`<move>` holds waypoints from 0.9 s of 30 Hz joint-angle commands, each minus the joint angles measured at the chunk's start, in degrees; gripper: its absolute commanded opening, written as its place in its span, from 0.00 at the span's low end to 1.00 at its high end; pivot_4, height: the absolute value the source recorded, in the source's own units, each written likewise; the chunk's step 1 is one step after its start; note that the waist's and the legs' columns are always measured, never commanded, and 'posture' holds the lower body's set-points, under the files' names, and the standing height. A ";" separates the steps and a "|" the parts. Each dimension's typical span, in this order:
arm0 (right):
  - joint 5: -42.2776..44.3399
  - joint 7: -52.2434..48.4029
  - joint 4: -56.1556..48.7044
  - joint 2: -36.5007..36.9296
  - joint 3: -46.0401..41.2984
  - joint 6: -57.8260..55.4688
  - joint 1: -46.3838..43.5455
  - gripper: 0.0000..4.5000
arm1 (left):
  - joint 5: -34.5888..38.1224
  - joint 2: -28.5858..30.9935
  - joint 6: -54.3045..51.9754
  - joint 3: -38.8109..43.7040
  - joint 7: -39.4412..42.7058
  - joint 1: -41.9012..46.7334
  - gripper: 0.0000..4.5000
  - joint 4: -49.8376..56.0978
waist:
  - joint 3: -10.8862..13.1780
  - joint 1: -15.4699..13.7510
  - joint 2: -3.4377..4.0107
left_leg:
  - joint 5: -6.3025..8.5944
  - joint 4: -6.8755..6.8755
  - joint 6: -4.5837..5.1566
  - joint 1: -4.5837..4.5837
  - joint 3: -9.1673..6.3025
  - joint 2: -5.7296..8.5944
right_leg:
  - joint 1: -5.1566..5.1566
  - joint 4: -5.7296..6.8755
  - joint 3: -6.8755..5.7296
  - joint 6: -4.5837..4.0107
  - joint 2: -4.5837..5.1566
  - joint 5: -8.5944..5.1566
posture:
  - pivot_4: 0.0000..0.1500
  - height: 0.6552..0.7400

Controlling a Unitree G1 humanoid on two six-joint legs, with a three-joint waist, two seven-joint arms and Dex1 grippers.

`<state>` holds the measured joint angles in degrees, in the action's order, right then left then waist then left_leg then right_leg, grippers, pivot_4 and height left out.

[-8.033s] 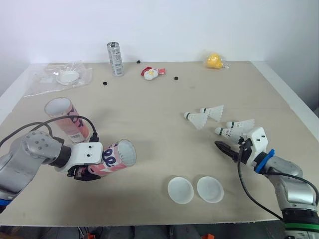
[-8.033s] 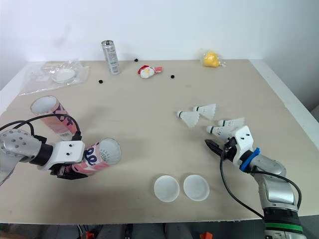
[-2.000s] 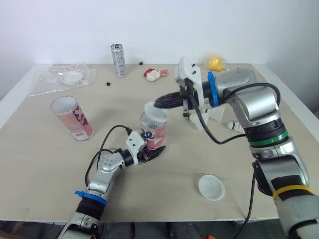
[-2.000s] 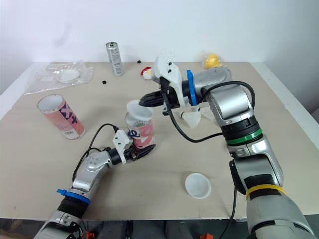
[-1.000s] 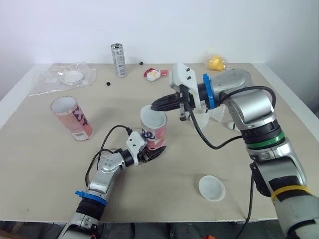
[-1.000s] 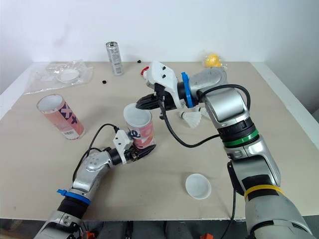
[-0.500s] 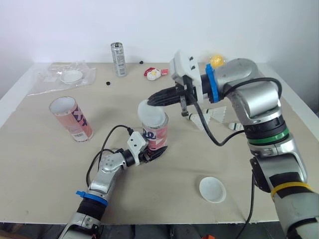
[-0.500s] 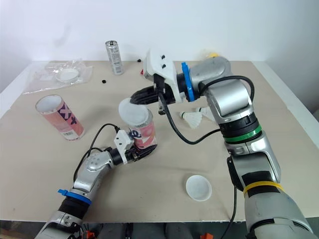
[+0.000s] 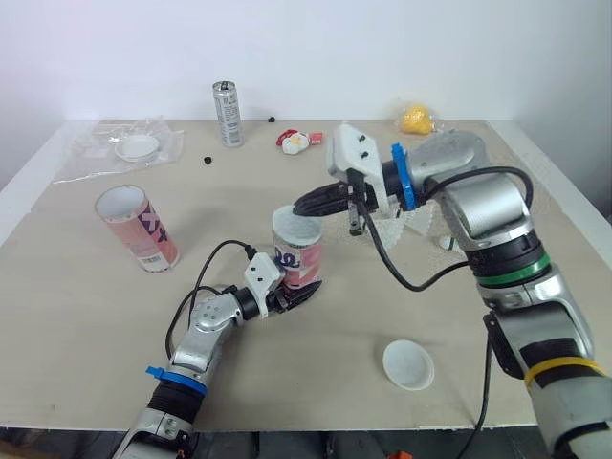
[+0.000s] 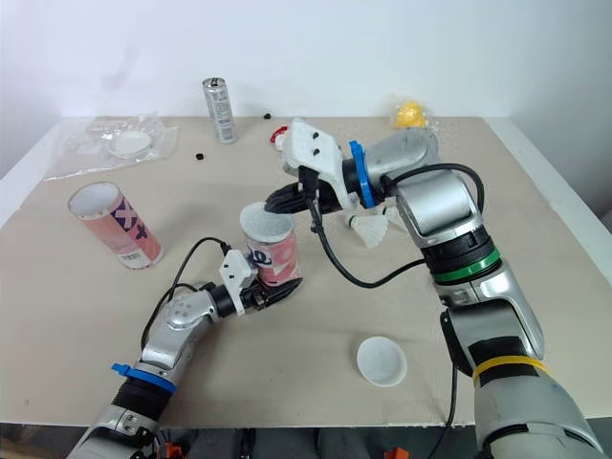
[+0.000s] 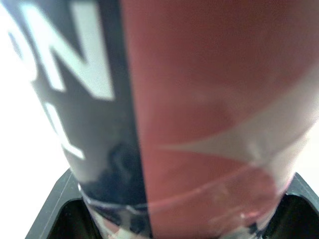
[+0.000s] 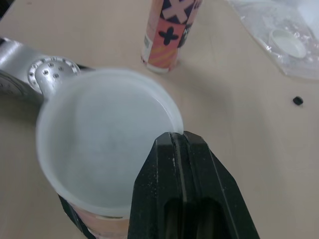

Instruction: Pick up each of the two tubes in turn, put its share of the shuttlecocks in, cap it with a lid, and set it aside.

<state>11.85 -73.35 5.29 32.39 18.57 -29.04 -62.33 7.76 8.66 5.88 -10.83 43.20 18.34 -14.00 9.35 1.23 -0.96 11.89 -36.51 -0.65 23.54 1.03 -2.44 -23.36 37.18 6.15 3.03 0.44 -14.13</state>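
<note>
A pink printed tube (image 9: 297,251) stands upright mid-table, and my left gripper (image 9: 296,291) is shut on its base. The left wrist view has the tube's wall (image 11: 199,99) close up between the fingers (image 11: 52,211). My right gripper (image 9: 306,204) is shut on the rim of a translucent lid (image 12: 107,164), which lies over the tube's mouth. Another tube (image 9: 135,229) stands open at the left. A spare lid (image 9: 408,364) lies on the table at the front right. White shuttlecocks (image 10: 371,229) lie behind my right arm, partly hidden.
At the back stand a silver can (image 9: 227,114), a crumpled plastic bag (image 9: 120,148), a red-and-white toy (image 9: 292,142) and a yellow object (image 9: 415,120). Small black bits lie near the can. The table's edge (image 9: 564,206) runs along the right.
Half a second ago the lid was tilted above the tube's left rim; my right gripper has since brought it down level over the mouth. The left gripper kept its hold.
</note>
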 commanded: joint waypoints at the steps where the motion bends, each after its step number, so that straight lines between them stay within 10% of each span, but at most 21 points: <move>1: -2.54 0.08 -1.13 0.23 1.01 4.17 0.41 0.01 | -1.25 -0.19 -2.18 -2.03 -0.03 -1.66 0.65 -3.00 | 0.00 0.00 0.00 | 0.00 0.00 0.00 0.00 0.00 0.00 | 0.00 0.00 0.00 0.00 0.00 0.00 | 1.00 1.00; 27: -17.52 3.99 4.37 0.14 2.80 41.20 1.46 0.01 | -1.18 0.12 -2.22 -2.06 0.50 -1.21 0.65 -3.37 | -0.01 0.01 0.01 | 0.00 0.01 0.00 -0.13 0.07 -0.02 | 0.06 0.00 0.02 -0.04 0.00 0.04 | 1.00 1.00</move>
<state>-4.72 -69.49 8.75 32.36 21.80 12.13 -59.75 7.84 8.86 5.27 -10.81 43.34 18.60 -14.25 9.34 1.24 -0.95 11.89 -36.50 -0.65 23.39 1.10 -2.46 -23.29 37.18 6.18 2.99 0.43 -14.09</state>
